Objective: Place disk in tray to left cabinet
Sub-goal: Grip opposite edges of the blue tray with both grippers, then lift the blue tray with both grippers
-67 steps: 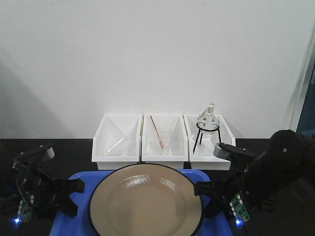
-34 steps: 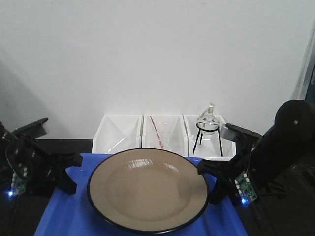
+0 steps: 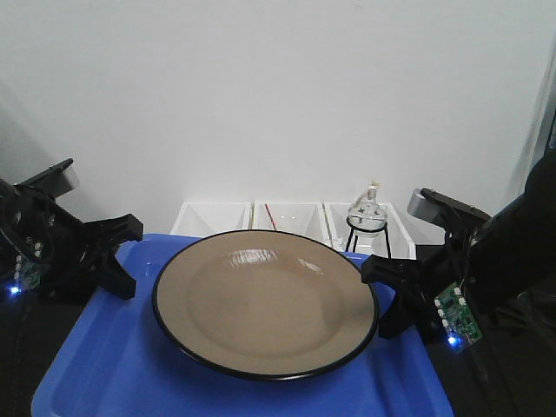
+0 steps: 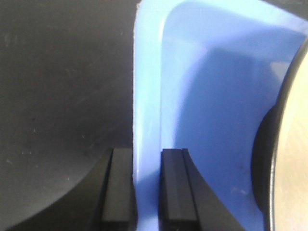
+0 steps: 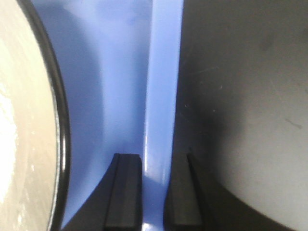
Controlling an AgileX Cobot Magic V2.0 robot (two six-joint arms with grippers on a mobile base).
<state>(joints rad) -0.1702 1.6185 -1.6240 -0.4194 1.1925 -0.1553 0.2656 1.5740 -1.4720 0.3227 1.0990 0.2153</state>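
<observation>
Left gripper (image 4: 147, 153) clenched on the rim of the tray (image 4: 144, 72), one finger (image 4: 118, 187) outside the wall and the other inside. Right gripper (image 5: 156, 159) likewise pinches the opposite rim of the tray (image 5: 163, 72), its jaws astride the wall. In the front view, the left gripper (image 3: 122, 256) stands at 9 o'clock of the disk (image 3: 265, 300) and the right gripper (image 3: 387, 295) at 3 o'clock. The disk lies flat in the blue tray (image 3: 104, 347), centred between the two grasped sides and apart from both rims. At 12 o'clock, white bins (image 3: 217, 213) stand partly hidden behind the disk. At 1 o'clock, a glass flask (image 3: 366, 213) sits on a black stand. Dark tabletop (image 4: 57, 96) lies beyond the tray.
</observation>
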